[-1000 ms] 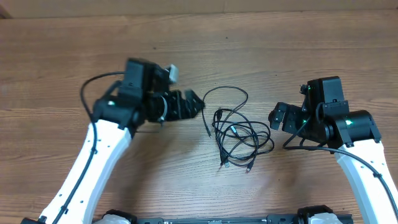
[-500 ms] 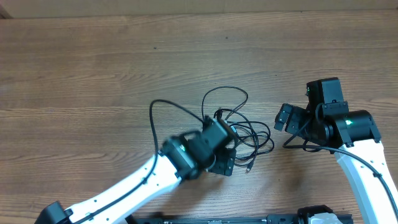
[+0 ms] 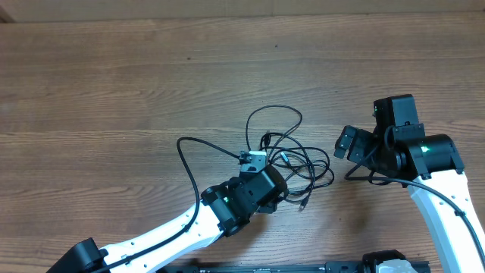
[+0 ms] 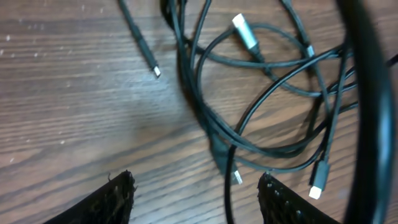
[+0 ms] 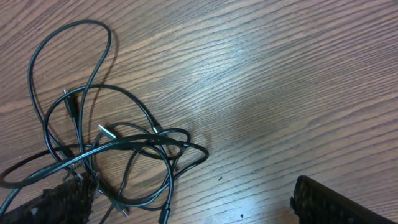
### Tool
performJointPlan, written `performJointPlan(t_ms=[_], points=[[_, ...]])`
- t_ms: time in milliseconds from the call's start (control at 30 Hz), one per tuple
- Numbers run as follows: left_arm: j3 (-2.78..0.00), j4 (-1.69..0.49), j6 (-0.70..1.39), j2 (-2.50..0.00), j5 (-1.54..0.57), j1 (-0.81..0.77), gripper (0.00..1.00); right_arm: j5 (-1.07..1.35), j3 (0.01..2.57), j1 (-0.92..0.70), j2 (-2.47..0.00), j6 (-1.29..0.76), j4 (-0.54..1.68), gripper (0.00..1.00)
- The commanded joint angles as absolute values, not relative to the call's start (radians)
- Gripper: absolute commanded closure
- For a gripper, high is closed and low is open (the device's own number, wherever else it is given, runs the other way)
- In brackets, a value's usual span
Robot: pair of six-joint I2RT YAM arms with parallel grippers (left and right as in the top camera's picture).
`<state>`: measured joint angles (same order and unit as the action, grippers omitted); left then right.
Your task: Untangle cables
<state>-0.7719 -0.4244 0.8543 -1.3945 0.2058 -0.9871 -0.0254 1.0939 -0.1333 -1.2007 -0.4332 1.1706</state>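
The cables (image 3: pixel 301 156) lie as one tangle of thin black cords on the wooden table, with a loose loop (image 3: pixel 276 110) reaching toward the back. My left gripper (image 4: pixel 196 194) hangs low over the tangle's near left part; its jaws are open and one black strand (image 4: pixel 229 193) runs between the fingertips (image 4: pixel 119 198). A silver plug (image 4: pixel 245 32) and a white-tipped plug (image 4: pixel 316 190) show nearby. From overhead the left wrist (image 3: pixel 258 186) covers that side of the tangle. My right gripper (image 3: pixel 346 144) stands open just right of the cables (image 5: pixel 118 149), holding nothing.
Bare wooden table (image 3: pixel 114 83) surrounds the tangle except where the left arm covers its near left side. A thicker black wire of the left arm (image 3: pixel 189 155) arcs over the table left of the cables. The right arm (image 3: pixel 424 155) fills the right side.
My left arm has swung from the table's upper left down onto the tangle's near left side, and its jaws have narrowed. The right arm has barely moved.
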Motion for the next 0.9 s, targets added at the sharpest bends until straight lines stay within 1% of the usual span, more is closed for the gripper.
performJointPlan(t_ms=[0,67,200,333,367,400,433,467,500,600,667,700,800,867], points=[[-0.762,-0.382,0.849,-1.419,0.199,-0.99,0.41,-0.02,1.107,-0.134,-1.197,-0.45,1.166,0.0],[-0.762,-0.359,0.849,-1.438,0.168,-0.99,0.42,-0.02,1.107,-0.134,-1.197,-0.45,1.167,0.0],[-0.762,-0.34,0.849,-1.486,0.099,-0.989,0.51,-0.021,1.107,-0.134,-1.197,-0.449,1.175,0.0],[-0.762,-0.355,0.845,-1.496,0.075,-0.988,0.52,-0.021,1.107,-0.134,-1.197,-0.449,1.187,0.0],[-0.762,-0.353,0.846,-1.496,0.075,-0.988,0.55,-0.021,1.107,-0.134,-1.197,-0.449,1.188,0.0],[-0.762,-0.35,0.845,-1.496,0.075,-0.988,0.59,-0.021,1.107,-0.134,-1.197,-0.449,1.188,0.0],[-0.762,-0.349,0.846,-1.496,0.063,-0.988,0.72,-0.021,1.107,-0.134,-1.197,-0.449,1.188,0.0],[-0.762,-0.346,0.846,-1.496,0.047,-0.988,0.77,-0.021,1.107,-0.134,-1.197,-0.449,1.188,0.0],[-0.762,-0.346,0.846,-1.496,0.03,-0.988,0.8,-0.021,1.107,-0.134,-1.197,-0.449,1.188,0.0],[-0.762,-0.347,0.845,-1.496,0.022,-0.988,0.85,-0.021,1.107,-0.134,-1.197,-0.449,1.188,0.0],[-0.762,-0.347,0.845,-1.496,0.022,-0.988,0.94,-0.021,1.107,-0.134,-1.197,-0.449,1.188,0.0],[-0.762,-0.346,0.845,-1.496,0.022,-0.988,0.96,-0.02,1.106,-0.134,-1.197,-0.449,1.188,0.0],[-0.771,-0.35,0.83,-1.492,0.022,-0.982,0.96,-0.012,1.106,-0.134,-1.197,-0.449,1.193,0.0],[-0.802,-0.395,0.791,-1.473,0.026,-0.964,0.96,0.044,1.106,-0.134,-1.197,-0.449,1.192,0.0]])
